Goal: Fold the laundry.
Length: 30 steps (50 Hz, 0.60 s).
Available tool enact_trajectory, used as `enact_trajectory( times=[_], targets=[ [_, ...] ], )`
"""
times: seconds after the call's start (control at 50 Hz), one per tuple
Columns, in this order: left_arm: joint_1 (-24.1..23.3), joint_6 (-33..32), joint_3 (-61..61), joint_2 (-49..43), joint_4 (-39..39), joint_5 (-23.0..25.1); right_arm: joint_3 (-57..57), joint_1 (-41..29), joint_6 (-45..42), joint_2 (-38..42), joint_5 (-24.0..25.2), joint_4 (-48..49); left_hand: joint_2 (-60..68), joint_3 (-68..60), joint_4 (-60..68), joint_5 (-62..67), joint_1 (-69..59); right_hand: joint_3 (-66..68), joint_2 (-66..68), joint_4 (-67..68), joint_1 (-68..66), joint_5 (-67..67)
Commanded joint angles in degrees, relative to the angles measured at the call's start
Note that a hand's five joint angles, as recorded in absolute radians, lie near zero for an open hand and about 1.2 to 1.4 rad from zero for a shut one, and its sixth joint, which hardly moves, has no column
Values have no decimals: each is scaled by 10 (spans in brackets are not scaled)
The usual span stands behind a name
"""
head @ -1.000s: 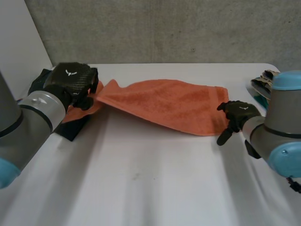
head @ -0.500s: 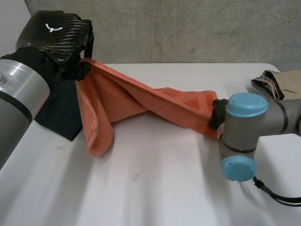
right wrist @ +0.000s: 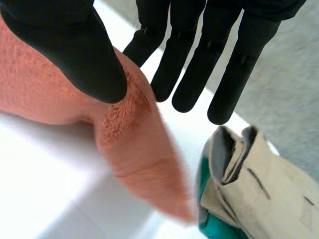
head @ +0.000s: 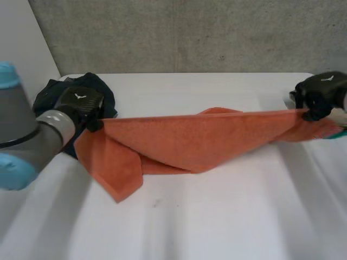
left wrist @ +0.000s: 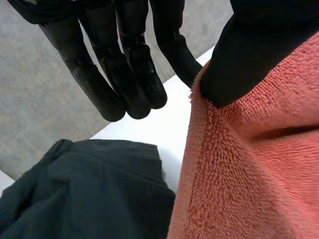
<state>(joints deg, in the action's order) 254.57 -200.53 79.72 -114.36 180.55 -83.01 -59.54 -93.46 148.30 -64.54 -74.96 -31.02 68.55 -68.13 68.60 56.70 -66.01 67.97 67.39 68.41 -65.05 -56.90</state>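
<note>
Black left hand (head: 81, 105): thumb (left wrist: 249, 55) clamps one end of the orange towel (head: 200, 141) at its edge, with the fingers (left wrist: 124, 79) straight beyond it. Same at the right hand (head: 321, 95): thumb pinning the far corner, fingers straight.

The towel hangs stretched between the two, with its top edge taut and raised off the desk (head: 217, 222). Its lower part sags and lies bunched on the desk, one flap spread out below the left hand. Thick terry, creased, not flat.

Behind the left hand sits a dark garment (head: 97, 86); just beside the right is beige clothing (right wrist: 254, 184).

Risks, my estimate:
- Both holds are thumb pinches on narrow margins, so more tension could pull a corner free.
- The trailing flap may fold unevenly.
- The right end could snag the beige clothing.
</note>
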Motion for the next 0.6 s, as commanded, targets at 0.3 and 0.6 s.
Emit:
enact_trajectory(
  times=[0.3,0.6],
  targets=[
    [-40,42,-355,-54,278,-58,251,-78,60,89,-121,542,115,-119,114,133,-140,120,126,116,-149,-131],
    [-16,51,-4,60,291,-45,6,-27,64,18,-63,426,115,-119,114,133,-140,120,126,116,-149,-131]
  ],
)
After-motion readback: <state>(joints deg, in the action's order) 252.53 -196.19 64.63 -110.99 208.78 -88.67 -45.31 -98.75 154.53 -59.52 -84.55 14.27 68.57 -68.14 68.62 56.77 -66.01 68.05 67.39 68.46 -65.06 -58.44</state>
